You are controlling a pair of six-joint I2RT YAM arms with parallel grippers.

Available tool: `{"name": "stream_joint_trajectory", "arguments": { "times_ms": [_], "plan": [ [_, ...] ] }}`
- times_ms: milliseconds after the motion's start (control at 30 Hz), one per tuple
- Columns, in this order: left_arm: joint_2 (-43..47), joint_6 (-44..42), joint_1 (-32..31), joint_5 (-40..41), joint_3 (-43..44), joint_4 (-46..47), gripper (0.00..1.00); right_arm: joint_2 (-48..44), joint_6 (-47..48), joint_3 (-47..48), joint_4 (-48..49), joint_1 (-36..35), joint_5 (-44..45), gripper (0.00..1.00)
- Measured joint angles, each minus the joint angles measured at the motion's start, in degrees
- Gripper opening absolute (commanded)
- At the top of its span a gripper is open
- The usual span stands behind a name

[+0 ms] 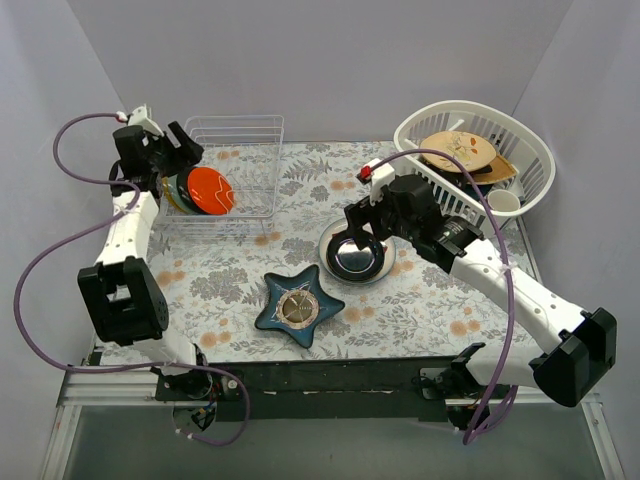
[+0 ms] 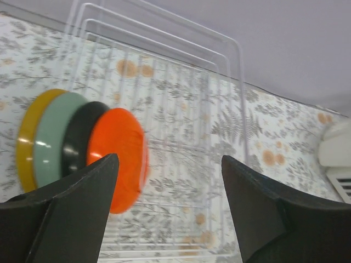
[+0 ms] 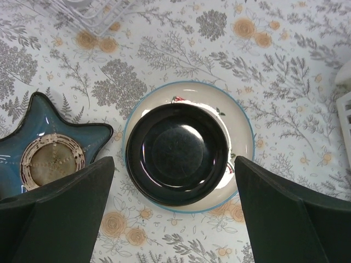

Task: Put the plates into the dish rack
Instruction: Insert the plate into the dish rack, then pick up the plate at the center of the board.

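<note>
Quick look at where we're at. The clear-white wire dish rack (image 1: 240,165) sits at the far left of the floral table cloth (image 1: 420,320). 4 round plates stand on edge at its left end: a yellow plate (image 2: 26,139), a teal-green plate (image 2: 54,137), a dark plate (image 2: 79,134) and an orange-red plate (image 2: 123,153), packed side by side in that order from left to right. The left gripper (image 1: 175,155) hovers at that same end of the rack. In the wrist view we see its 2 fingers (image 2: 71,213) spread wide with nothing between them, and the orange-red plate sits just beyond one of them, a bit blurred.

Near the middle of the table the right gripper (image 3: 173,164) hangs with its jaws wide apart and empty, straight above a glossy black round dish (image 3: 176,153). That dish rests on an off-white round plate with a thin blue rim (image 3: 241,137) and small red marks, flat on the cloth — well apart from the rack. Just to its near left lies a dark blue star-shaped dish (image 1: 298,305). At the far right stands a white plastic slotted basket (image 1: 528,150) holding a tan plate (image 1: 458,150) and other dishes.
</note>
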State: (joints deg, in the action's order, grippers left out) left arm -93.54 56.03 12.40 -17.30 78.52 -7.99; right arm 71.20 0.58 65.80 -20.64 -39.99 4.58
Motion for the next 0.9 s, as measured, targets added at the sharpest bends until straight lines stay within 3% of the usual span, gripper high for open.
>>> {"name": "stream_joint_trajectory", "arguments": {
  "times_ms": [367, 700, 900],
  "plan": [
    [15.02, 5.29, -23.63, 0.85, -10.78, -3.21, 0.76, 1.31, -8.00, -6.60, 1.16, 6.91, -2.43, 0.98],
    [13.99, 9.07, -40.26, 10.19, -14.88, -3.76, 0.78, 1.31, -9.42, -7.63, 2.27, 8.00, -1.88, 0.99],
    [12.37, 11.69, -45.00, 13.49, -17.33, -2.86, 0.78, 1.33, -9.66, -7.67, 2.38, 8.74, -1.70, 0.99]
  ]
}}
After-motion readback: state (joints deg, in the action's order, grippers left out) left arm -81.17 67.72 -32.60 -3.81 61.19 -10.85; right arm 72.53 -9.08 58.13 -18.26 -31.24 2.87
